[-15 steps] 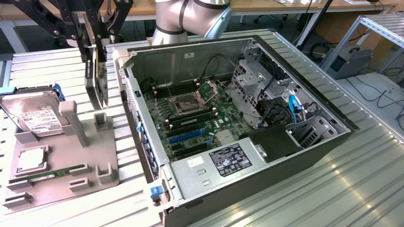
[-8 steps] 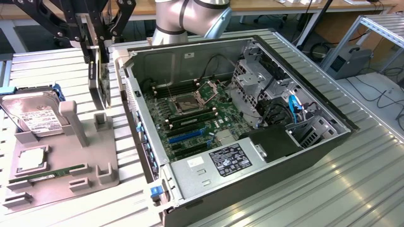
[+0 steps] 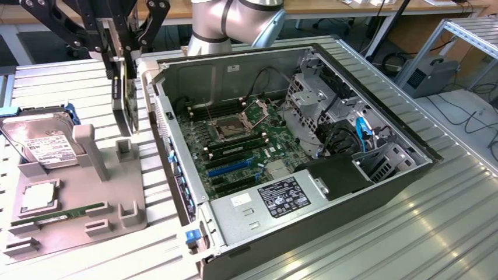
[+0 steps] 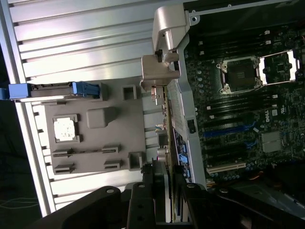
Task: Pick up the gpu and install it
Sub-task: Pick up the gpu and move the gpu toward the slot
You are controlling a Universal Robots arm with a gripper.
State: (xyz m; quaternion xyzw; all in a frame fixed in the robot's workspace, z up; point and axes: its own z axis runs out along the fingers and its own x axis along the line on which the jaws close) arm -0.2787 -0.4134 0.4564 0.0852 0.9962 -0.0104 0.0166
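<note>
The gpu (image 3: 125,104) hangs on edge at the exterior view's upper left, a thin dark card held upright. My gripper (image 3: 125,55) is shut on its top edge. The card is in the air above the grey holder tray (image 3: 109,192), just outside the left wall of the open computer case (image 3: 160,116). In the wrist view the gpu (image 4: 168,119) runs edge-on away from my gripper (image 4: 167,202), and its silvery end bracket (image 4: 164,62) is at the far end. The motherboard (image 4: 238,109) with its expansion slots (image 4: 228,164) lies beside the card, past the case wall.
On the grey tray a hard drive (image 3: 43,143) with blue rails leans at the back. A square chip (image 3: 39,198) and a green memory stick (image 3: 58,214) lie in front of it. Inside the case are the drive cage (image 3: 319,99) and the power supply (image 3: 280,201).
</note>
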